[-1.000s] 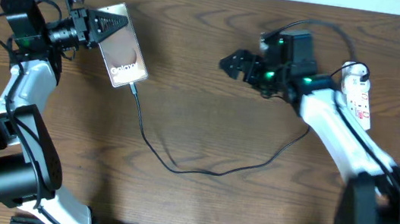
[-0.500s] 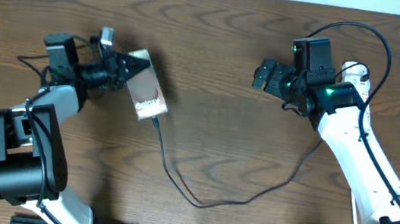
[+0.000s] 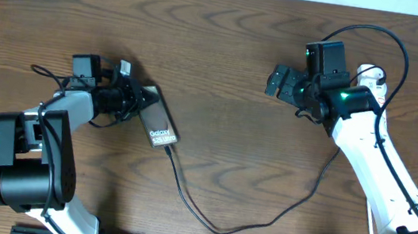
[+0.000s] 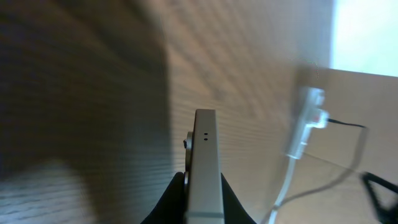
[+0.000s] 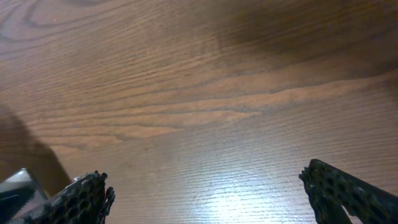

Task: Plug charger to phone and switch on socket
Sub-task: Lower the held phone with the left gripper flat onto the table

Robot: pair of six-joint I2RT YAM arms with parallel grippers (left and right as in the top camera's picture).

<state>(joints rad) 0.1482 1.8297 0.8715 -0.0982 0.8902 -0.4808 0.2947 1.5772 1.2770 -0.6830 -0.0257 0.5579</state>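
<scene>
My left gripper (image 3: 140, 102) is shut on the phone (image 3: 162, 124), a dark slab with white "Galaxy" lettering, held tilted at the table's left middle. In the left wrist view the phone (image 4: 205, 168) shows edge-on between my black fingers (image 4: 171, 202). The charger (image 3: 215, 226), a thin black cable, is plugged into the phone's lower end and loops forward, then up behind the right arm. My right gripper (image 3: 280, 83) is open and empty above bare wood, also in its wrist view (image 5: 217, 199). The socket (image 3: 372, 74), a white power strip, is mostly hidden behind the right arm.
A blurred white strip with a white cord (image 4: 306, 123) shows far off in the left wrist view. The wooden table (image 3: 234, 40) has a pale wall edge along the back. The arm bases stand at the front left and front right.
My left gripper has carried the phone rightward and toward the front, turning it, and the cable's loop has followed. My right arm shifted right a second ago and has since stayed still.
</scene>
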